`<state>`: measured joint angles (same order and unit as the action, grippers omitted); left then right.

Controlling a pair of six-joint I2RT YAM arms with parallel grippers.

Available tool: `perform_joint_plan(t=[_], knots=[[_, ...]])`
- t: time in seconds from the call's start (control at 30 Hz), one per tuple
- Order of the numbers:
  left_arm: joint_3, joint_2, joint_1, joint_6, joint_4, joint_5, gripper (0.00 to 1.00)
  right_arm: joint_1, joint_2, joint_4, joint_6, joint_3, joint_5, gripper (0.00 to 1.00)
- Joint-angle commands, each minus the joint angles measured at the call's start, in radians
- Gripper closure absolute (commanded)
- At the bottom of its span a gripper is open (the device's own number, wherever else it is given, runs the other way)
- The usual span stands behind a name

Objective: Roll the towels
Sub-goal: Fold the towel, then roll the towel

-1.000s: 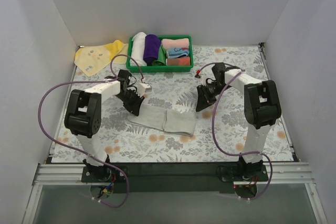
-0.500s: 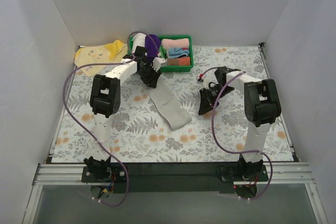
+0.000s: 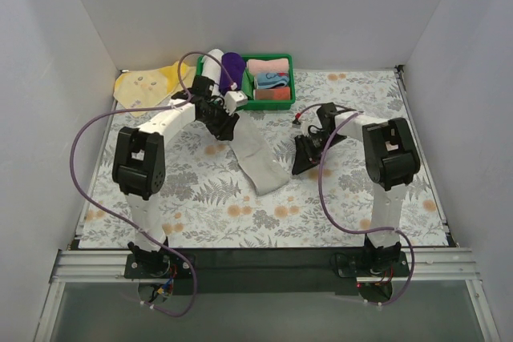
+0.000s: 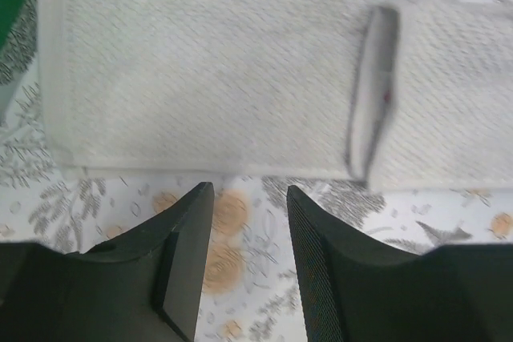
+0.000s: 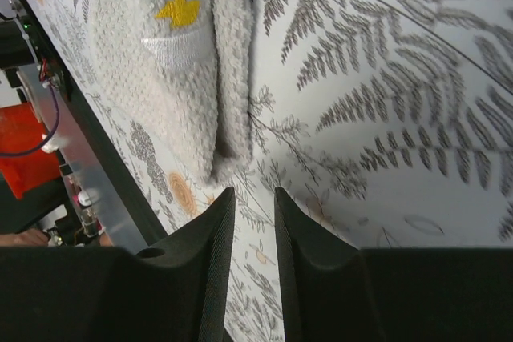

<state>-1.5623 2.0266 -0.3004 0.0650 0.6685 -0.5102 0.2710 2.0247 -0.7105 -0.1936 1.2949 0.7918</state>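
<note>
The grey towel (image 3: 258,154) lies flat as a long strip running from the green basket toward the table's front. The left wrist view shows this towel (image 4: 208,78) with an overlapping fold edge on its right part. My left gripper (image 3: 224,126) (image 4: 248,191) hovers beside its far end, open, with only tablecloth between the fingers. My right gripper (image 3: 301,161) (image 5: 253,191) sits just right of the near end, jaws narrowly apart and holding nothing. That end of the towel (image 5: 160,78) is doubled over and bears a yellow mark. The pale yellow towel (image 3: 148,86) lies spread at the back left.
A green basket (image 3: 272,103) at the back centre holds a white roll (image 3: 212,70), a purple roll (image 3: 232,70) and folded pink (image 3: 268,66) and blue cloths. White walls enclose the floral tablecloth on three sides. Purple cables loop from both arms.
My left gripper dragged the grey towel's end from the front toward the basket, stretching it into a strip, then opened and let go. My right gripper edged left toward the towel.
</note>
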Motion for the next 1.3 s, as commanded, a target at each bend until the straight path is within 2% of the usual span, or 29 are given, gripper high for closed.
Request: perform_joint_plan(t=[0.0,0.2,0.4,0.53,0.63,0.67,0.83,1.0,1.1,1.27], knots=[[0.112,-0.152,0.003,0.013,-0.043,-0.057,0.6,0.046,0.038,0.078,0.059,-0.012,0.053,0.72],[0.209,-0.241,0.001,0.016,-0.035,-0.114,0.61,0.141,0.055,0.118,0.088,-0.12,0.124,0.79],[0.268,-0.304,0.001,-0.005,-0.043,-0.217,0.62,0.269,-0.041,0.16,0.137,-0.166,0.185,0.78],[0.346,-0.403,0.01,-0.037,-0.066,-0.274,0.61,0.217,-0.135,0.122,0.111,-0.167,0.184,0.78],[0.428,-0.5,0.012,-0.102,-0.081,-0.283,0.57,0.156,-0.217,0.112,0.101,-0.117,0.196,0.77],[0.455,-0.528,0.007,-0.119,-0.089,-0.277,0.52,0.149,-0.236,0.117,0.109,-0.088,0.196,0.76],[0.631,-0.673,-0.066,-0.273,-0.127,-0.182,0.42,0.171,-0.186,0.267,0.308,0.062,0.198,0.67],[0.809,-0.816,-0.216,-0.367,-0.246,-0.005,0.38,0.238,-0.035,0.321,0.388,0.155,0.219,0.67],[0.855,-0.826,-0.319,-0.376,-0.322,0.099,0.37,0.272,0.009,0.359,0.398,0.112,0.195,0.68],[0.87,-0.757,-0.472,-0.378,-0.42,0.217,0.37,0.287,0.101,0.381,0.378,0.052,0.123,0.71]])
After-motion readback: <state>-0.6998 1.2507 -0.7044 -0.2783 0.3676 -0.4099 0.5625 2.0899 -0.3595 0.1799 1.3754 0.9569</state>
